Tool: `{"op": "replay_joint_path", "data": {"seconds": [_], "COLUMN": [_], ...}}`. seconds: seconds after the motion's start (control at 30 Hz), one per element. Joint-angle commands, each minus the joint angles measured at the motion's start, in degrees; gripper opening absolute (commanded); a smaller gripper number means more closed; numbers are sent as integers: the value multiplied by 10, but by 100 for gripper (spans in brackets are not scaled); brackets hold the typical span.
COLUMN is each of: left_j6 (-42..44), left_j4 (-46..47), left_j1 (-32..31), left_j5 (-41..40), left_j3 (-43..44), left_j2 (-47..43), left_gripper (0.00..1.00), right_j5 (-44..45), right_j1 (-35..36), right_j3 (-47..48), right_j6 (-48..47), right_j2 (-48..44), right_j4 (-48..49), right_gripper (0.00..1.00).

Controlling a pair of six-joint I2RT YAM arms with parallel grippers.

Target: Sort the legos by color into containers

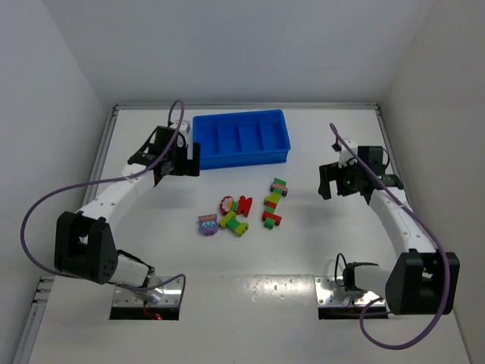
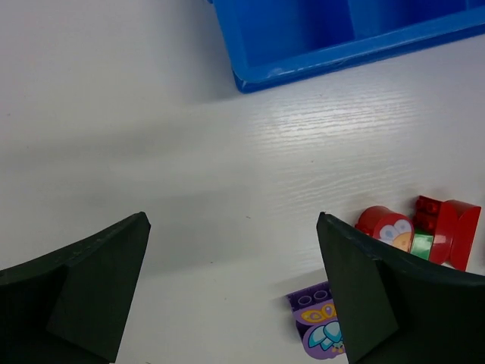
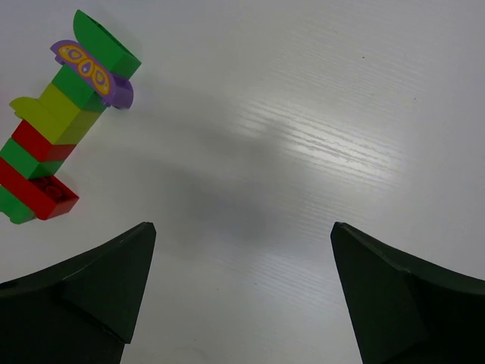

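White table [image 1: 303, 258] under both arms. Left gripper [image 2: 231, 220] hovers over bare tabletop with its fingers spread wide apart, gripping nothing. Blue tray [image 2: 333, 38] lies well ahead of the fingers, toward the right-hand one. Purple printed brick [image 2: 312, 322] sits just beside that right-hand finger, partly hidden by it; red bricks [image 2: 447, 231] lie further out on the same side. Right gripper [image 3: 242, 226] is likewise spread wide, gripping nothing. A stack of green, yellow-green and red legos [image 3: 45, 144] topped by a purple butterfly piece [image 3: 91, 72] lies ahead of its left-hand finger, apart from it.

L end effector [image 2: 231, 221], R end effector [image 3: 242, 227]: agape
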Motion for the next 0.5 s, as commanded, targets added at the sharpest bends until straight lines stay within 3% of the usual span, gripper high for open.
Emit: {"op": "replay_joint_path", "data": {"seconds": [0.0, 0.13, 0.2, 0.33, 0.47], "left_j6": [-12, -50, -59, -81, -114], "left_j4": [10, 15, 15, 26, 26], "left_j1": [1, -31, -77, -202, -293], "left_j5": [15, 93, 99, -3, -91], "left_j3": [-3, -9, -9, 44, 108], "left_j2": [-6, -18, -4, 36, 107], "left_gripper": [99, 96, 96, 86, 86], "right_j5": [1, -4, -4, -4, -4], "right_j1": [-3, -3, -3, -14, -27], "right_j3": [-3, -3, -3, 8, 13], "right_j6": [-6, -6, -6, 0, 0], "right_j2": [-11, -11, -6, -6, -6], "right_j4": [8, 8, 13, 13, 13], "right_gripper": [100, 100, 100, 100, 100]}}
